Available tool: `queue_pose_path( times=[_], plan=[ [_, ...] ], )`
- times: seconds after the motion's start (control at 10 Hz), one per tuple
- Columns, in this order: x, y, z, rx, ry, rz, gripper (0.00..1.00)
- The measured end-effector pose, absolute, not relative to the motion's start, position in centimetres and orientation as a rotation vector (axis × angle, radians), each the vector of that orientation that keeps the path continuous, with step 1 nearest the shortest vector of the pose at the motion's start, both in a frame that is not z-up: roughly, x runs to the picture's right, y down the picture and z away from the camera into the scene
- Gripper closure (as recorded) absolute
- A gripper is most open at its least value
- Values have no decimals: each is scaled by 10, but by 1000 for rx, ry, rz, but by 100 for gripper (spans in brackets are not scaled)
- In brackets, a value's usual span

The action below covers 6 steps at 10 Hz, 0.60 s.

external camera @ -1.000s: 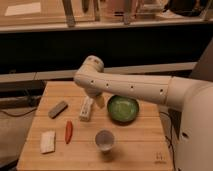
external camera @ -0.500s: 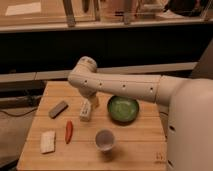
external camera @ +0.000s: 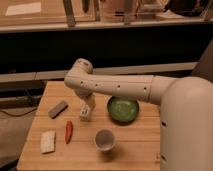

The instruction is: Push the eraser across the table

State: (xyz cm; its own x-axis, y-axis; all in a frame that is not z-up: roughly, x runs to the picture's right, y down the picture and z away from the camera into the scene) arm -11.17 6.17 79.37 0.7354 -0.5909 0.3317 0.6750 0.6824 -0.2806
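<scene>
Eraser, the small flat dark grey rectangular block: where does it lie?
— Flat and slantwise on the left part of the square light wooden plank table, where it lay a second ago, apart from the gripper.
— What changed, then?
— The rounded joint of the white arm has shifted left and lower. The two-finger gripper hangs under it, just right of the eraser, jaws spread wide, gripping nothing I can see.
— Containers?
— A round green bowl sits right of the gripper; only its green inside shows. A small white cup stands nearer the front, contents unclear.
— Anything else around?
— A white tube-like piece is right below the gripper; touching or not, I cannot tell. A red chilli pepper and a whitish-beige rectangular block lie in front of the eraser, apart from it.
</scene>
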Motion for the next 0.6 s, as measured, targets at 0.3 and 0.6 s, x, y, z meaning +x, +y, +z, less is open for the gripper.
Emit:
queue_pose_path(
  times=[0.3, 0.6],
  plan=[
    [-130, 68, 801, -396, -245, -745, 20],
    [-136, 73, 809, -387, -258, -770, 20]
  ],
)
